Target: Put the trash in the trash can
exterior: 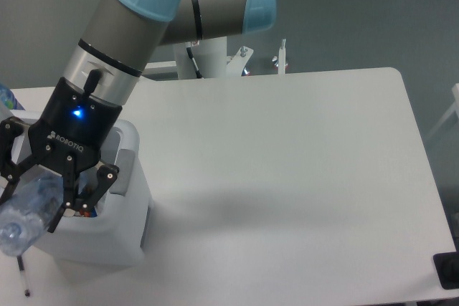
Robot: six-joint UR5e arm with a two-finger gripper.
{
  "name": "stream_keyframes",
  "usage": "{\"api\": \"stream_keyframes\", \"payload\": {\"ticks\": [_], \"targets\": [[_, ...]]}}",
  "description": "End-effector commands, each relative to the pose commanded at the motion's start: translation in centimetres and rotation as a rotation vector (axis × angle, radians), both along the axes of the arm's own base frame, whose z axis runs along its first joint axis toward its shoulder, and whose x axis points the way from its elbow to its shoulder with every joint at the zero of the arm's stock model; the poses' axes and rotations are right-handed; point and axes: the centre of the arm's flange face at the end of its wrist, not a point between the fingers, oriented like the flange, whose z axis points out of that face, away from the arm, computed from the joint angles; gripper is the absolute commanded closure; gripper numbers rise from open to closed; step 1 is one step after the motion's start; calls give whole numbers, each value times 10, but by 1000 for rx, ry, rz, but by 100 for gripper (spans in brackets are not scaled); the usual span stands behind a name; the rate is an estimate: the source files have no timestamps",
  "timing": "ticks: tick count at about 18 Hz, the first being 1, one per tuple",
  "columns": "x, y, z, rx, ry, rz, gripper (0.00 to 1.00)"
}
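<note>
Holding the clear bluish plastic bottle [27, 209] clenched between its fingers, the black two-finger gripper [39, 195] hangs over the boxy white plastic trash can [122, 238]. Bottle's long axis slants down-left, lower end past the can's front rim.

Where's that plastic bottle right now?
At the far left edge of the camera view, the bottle is gripped in the pincer, over the left side of the bin.

Clear bluish bottle [27, 209], white bin [118, 231]
</note>
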Motion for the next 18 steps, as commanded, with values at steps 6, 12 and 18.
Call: {"api": "stream_keyframes", "payload": {"ticks": [6,12,18], "targets": [[-30,-11,0,-2,1,46,0],[-97,-40,0,1,38,133,0],[-176,-83,-34,-54,74,206,0]]}}
